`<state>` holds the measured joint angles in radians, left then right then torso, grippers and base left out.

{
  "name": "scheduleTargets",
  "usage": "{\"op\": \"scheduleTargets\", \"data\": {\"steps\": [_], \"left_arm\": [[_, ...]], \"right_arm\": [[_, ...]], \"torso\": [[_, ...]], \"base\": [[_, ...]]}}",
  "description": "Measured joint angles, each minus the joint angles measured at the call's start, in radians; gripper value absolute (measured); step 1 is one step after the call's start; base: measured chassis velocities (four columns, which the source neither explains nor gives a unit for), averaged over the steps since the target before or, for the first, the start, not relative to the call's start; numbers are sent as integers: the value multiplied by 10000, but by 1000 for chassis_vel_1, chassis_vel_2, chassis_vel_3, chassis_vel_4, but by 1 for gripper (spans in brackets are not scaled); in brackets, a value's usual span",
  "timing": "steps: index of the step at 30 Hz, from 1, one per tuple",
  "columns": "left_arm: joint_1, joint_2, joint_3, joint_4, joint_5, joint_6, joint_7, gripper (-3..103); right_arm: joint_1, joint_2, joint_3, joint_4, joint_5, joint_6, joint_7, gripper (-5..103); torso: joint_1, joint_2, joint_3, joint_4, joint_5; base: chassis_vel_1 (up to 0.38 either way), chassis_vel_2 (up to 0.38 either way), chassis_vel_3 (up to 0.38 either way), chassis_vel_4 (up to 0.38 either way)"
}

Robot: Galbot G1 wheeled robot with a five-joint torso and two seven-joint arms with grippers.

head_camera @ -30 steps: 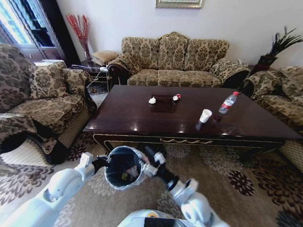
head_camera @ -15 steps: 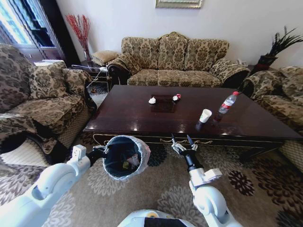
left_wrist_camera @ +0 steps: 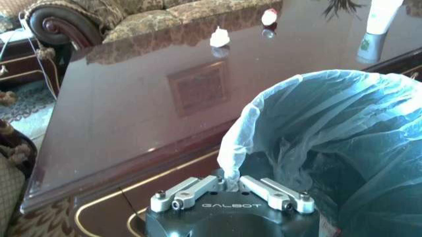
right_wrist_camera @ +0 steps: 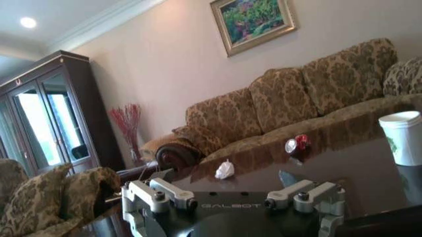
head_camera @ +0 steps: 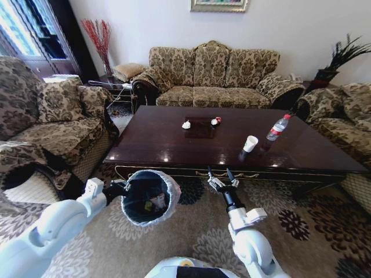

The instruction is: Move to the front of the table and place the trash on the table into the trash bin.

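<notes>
Left gripper (head_camera: 116,186) is clamped on the rim of the trash bin (head_camera: 149,197), its fingers (left_wrist_camera: 188,190) pinching the translucent bag lining where it bunches up at the edge. It holds the bin above the patterned carpet (head_camera: 197,231), just short of the table's gilt-trimmed front edge. Small scraps lie at the bottom of the bin, beyond the fingertips.

Directly ahead of this gripper stretches the table (head_camera: 174,145), glossy and dark. Far past it, near the middle of the top, sits a crumpled white paper (head_camera: 186,123), and just to the right of that a red-and-white scrap (head_camera: 215,120).

Right gripper (head_camera: 221,179) hangs to the right of the bin, well apart from it, with its jaws spread wide and nothing between them. It points at the table's front edge and sits close before it. In its wrist view the fingers (right_wrist_camera: 161,191) stand far apart, with the tabletop spreading beyond them.

Ahead and to the right of this gripper stands the white paper cup (head_camera: 250,143), upright. Just beyond and right of the cup is the clear red-capped water bottle (head_camera: 277,127), also upright, near it but not touching.
</notes>
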<state>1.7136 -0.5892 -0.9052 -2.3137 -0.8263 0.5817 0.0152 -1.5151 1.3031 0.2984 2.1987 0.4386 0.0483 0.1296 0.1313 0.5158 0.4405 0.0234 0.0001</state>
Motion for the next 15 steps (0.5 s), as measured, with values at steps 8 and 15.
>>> {"op": "scheduleTargets", "data": {"steps": [8,15], "left_arm": [[72,-466,202,-266,-60,-6,-139,0],[912,-1222,267,-632,822,-106,77,0]], "right_arm": [[-82,87,-25,-73,-398,66,101,100],[-185,522,-220,-66,-861,78,221,100]], "torso": [[128,336,202,-1,-3],[244,621,370,1,-1]], "base": [[0,0,0,0],[0,0,0,0]]}}
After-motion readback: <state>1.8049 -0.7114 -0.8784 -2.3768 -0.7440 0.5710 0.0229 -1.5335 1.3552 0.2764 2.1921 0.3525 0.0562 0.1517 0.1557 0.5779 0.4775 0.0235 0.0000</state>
